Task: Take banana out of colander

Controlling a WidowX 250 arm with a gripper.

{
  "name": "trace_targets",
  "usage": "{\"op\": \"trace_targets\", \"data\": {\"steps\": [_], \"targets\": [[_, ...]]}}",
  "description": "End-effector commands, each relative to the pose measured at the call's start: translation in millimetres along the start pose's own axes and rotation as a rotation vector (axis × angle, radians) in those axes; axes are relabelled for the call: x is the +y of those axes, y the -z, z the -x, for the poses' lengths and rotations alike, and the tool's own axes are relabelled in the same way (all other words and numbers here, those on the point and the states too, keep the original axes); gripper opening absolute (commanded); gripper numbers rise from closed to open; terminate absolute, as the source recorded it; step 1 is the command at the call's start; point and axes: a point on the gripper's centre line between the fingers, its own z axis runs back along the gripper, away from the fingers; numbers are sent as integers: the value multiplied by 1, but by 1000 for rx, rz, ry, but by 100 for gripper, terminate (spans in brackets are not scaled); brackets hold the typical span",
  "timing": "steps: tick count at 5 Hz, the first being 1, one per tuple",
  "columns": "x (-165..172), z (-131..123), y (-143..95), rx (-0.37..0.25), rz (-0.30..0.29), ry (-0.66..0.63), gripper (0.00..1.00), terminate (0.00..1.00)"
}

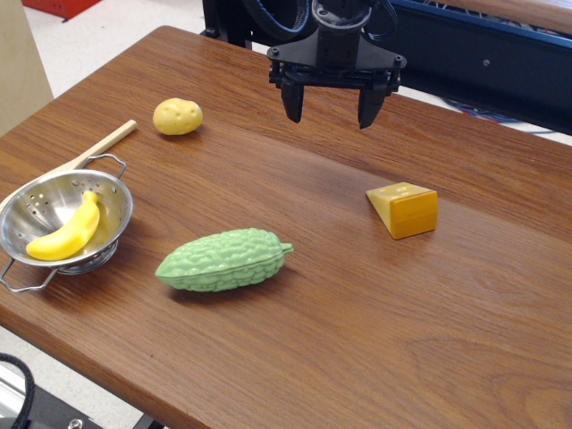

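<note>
The yellow banana (68, 234) lies inside the steel colander (36, 204) at the table's left front edge, its lower end resting on the rim. My gripper (331, 113) hangs at the back middle of the table, far to the right of the colander. Its two black fingers are spread apart and hold nothing.
A green bumpy gourd (223, 260) lies right of the colander. A round yellow potato (177, 116) sits at the back left. A wooden spoon handle (98, 147) sticks out behind the colander. An orange cheese wedge (405, 209) lies at the right. The table edge runs close to the colander.
</note>
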Motion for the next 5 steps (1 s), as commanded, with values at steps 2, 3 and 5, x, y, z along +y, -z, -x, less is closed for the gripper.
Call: {"op": "trace_targets", "data": {"steps": [2,3,5], "targets": [[30,8,-15,-22,-10,47,100,0],[64,16,-28,-31,20,156,100,0],[146,35,-39,7,27,264,100,0]]}}
